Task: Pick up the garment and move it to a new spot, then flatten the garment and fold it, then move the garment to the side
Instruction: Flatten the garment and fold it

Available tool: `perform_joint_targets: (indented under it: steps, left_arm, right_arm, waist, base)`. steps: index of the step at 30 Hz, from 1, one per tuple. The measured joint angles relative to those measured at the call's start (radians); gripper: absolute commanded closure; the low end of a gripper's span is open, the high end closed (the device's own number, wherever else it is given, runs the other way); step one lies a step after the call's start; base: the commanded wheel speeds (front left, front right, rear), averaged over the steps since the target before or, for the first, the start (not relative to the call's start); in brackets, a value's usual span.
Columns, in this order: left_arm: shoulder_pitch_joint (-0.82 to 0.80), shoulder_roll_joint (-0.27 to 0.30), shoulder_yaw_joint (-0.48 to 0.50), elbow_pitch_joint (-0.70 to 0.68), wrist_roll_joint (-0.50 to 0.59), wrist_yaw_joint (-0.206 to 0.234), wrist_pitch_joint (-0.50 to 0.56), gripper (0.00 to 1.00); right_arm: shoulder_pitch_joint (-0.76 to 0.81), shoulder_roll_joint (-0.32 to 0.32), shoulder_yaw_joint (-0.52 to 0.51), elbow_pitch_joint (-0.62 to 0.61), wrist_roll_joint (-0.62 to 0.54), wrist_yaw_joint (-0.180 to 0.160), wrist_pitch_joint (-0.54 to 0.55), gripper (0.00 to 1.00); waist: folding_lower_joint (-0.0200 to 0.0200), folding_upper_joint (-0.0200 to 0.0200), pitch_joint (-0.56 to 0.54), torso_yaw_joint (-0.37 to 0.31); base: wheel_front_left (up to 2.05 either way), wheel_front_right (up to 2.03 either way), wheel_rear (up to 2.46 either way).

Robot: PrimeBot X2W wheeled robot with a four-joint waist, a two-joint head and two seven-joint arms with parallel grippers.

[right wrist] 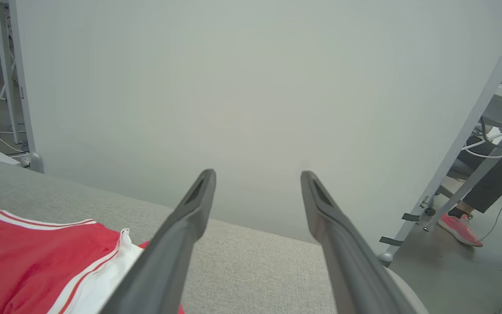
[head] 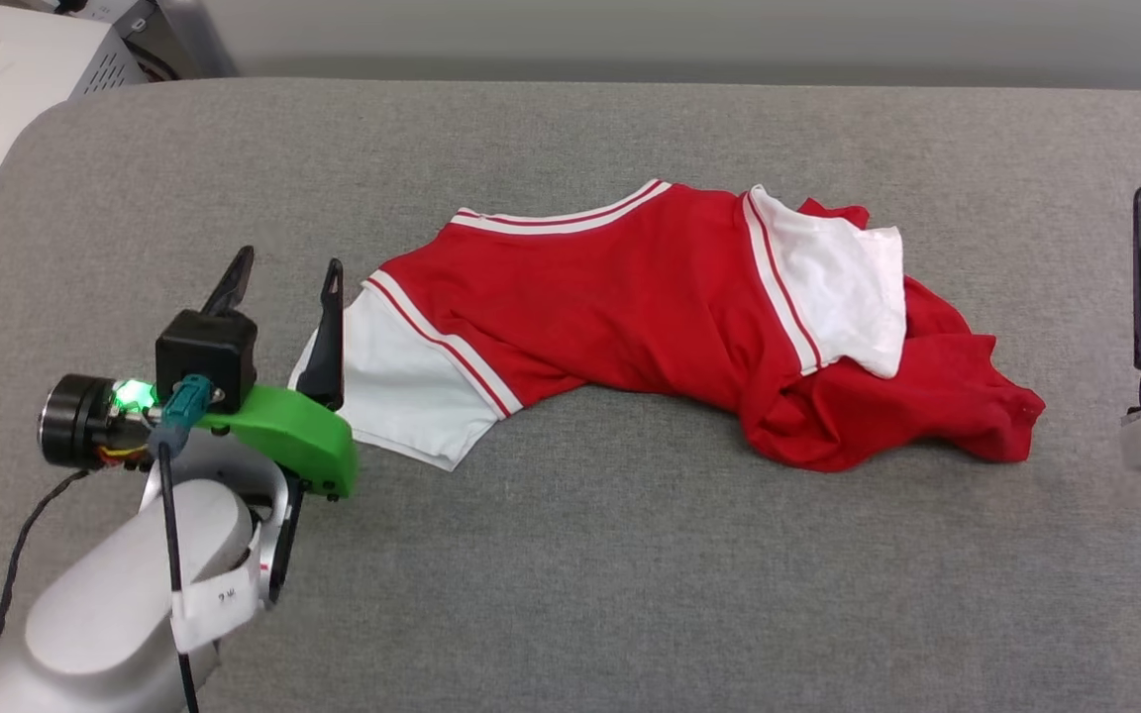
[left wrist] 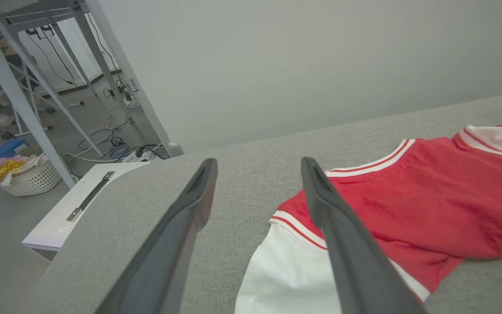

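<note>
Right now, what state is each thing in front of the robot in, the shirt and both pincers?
garment: lying rumpled and unfolded on the grey surface, held by nothing, one white sleeve flopped over the red body.
left pincer: open, at the edge of the other white sleeve, gripping nothing.
right pincer: open, clear of the garment, empty.

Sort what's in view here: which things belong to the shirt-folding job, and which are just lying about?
Part of the job:
- red shirt
- grey table it lies on
- left gripper and right gripper, fingers apart

Just lying about:
- laundry basket
- white cabinet
- floor cables
- a person's pink shoe
</note>
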Motion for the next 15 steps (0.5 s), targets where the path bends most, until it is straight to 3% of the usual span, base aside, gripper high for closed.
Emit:
perform_joint_targets:
  steps: [2, 7, 10, 15]
  left_arm:
    - [0.074, -0.027, 0.092, -0.045, 0.071, 0.044, 0.000, 0.00]
    - [0.233, -0.098, 0.264, -0.124, 0.224, 0.077, 0.000, 0.00]
    - [0.296, -0.146, 0.344, -0.149, 0.303, 0.067, 0.000, 0.00]
    - [0.354, -0.227, 0.445, -0.174, 0.397, 0.010, 0.000, 0.00]
  right_arm:
    - [-0.022, -0.048, 0.035, -0.006, 0.022, 0.000, 0.057, 0.00]
    - [-0.080, -0.214, 0.160, -0.009, 0.139, 0.000, 0.230, 0.00]
    - [-0.114, -0.330, 0.265, -0.011, 0.246, 0.000, 0.377, 0.00]
    - [-0.152, -0.532, 0.495, -0.035, 0.503, 0.000, 0.686, 0.00]
  waist:
    - [0.0000, 0.0000, 0.005, 0.006]
    - [0.0000, 0.0000, 0.019, 0.021]
    - [0.0000, 0.0000, 0.031, 0.029]
    - [0.0000, 0.0000, 0.059, 0.042]
  base:
    - [0.00, 0.00, 0.00]
    - [0.00, 0.00, 0.00]
    - [0.00, 0.00, 0.00]
    - [0.00, 0.00, 0.00]
